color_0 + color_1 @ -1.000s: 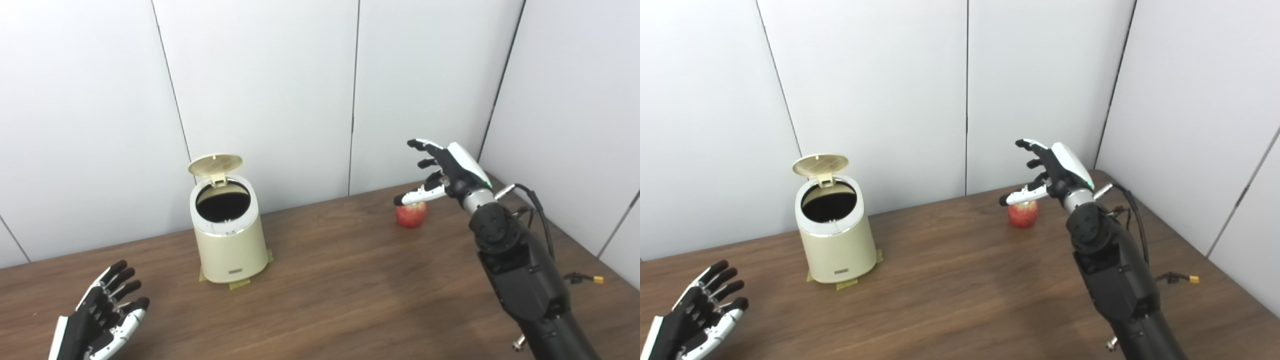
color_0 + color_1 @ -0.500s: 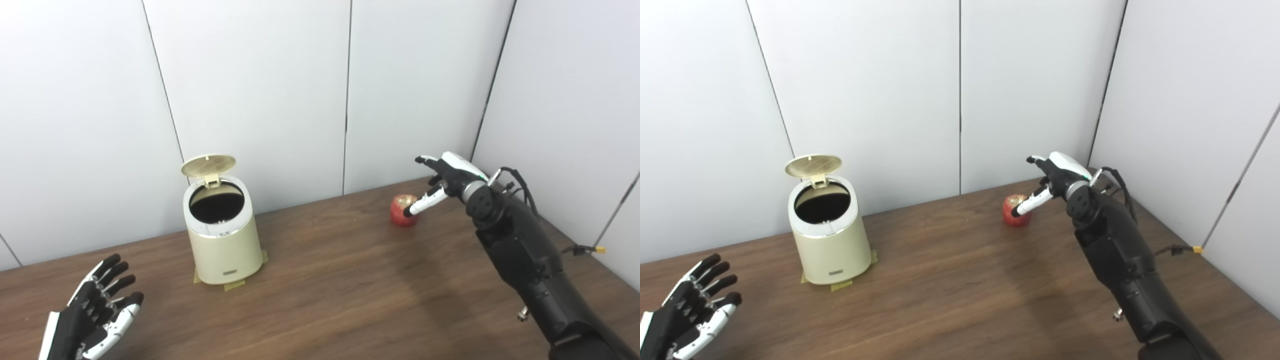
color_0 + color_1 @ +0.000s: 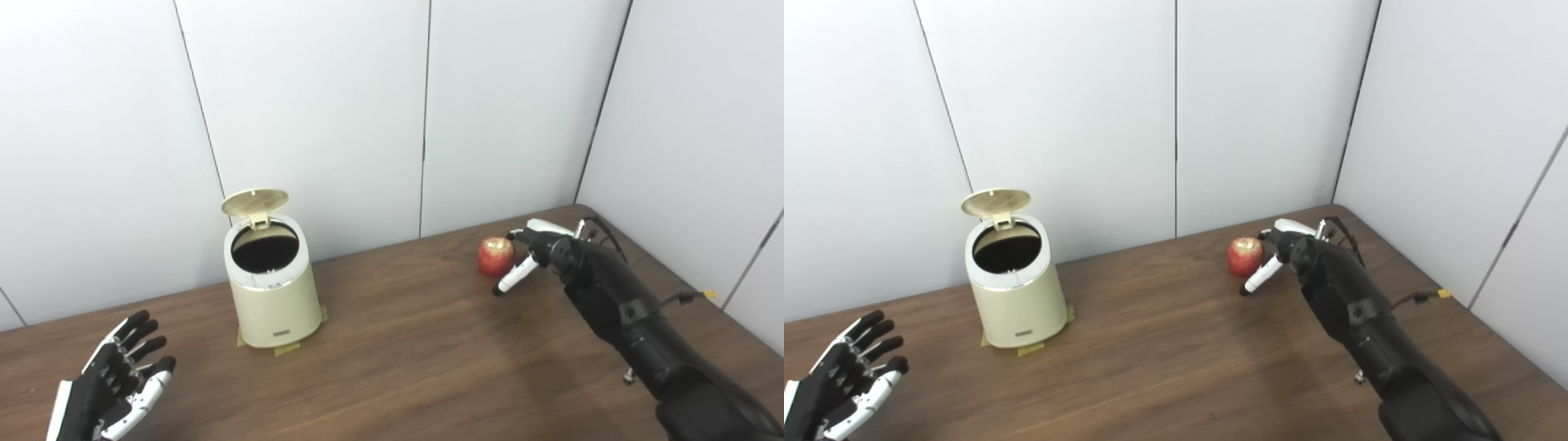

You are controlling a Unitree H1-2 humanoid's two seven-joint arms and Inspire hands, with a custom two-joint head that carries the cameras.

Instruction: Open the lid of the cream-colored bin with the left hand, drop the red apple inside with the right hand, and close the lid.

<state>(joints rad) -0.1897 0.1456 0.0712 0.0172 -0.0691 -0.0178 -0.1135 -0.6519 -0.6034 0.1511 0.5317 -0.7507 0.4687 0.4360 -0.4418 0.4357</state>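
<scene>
The cream-colored bin (image 3: pixel 274 293) stands on the wooden table at centre left with its round lid (image 3: pixel 255 202) tipped up and back, the dark inside showing. The red apple (image 3: pixel 495 256) sits on the table at the back right. My right hand (image 3: pixel 531 252) is low beside the apple on its right, fingers apart, with one white finger reaching down in front of the apple; it holds nothing. My left hand (image 3: pixel 116 387) is open, palm up, at the lower left, well away from the bin.
The bin is taped to the table (image 3: pixel 416 355) at its base. White wall panels close in behind and on the right. The table's right edge runs near my right arm, with a loose cable (image 3: pixel 686 298) lying there.
My right hand has come down from above the apple to table level beside it. The view shifted slightly. The left hand, bin and apple stayed put.
</scene>
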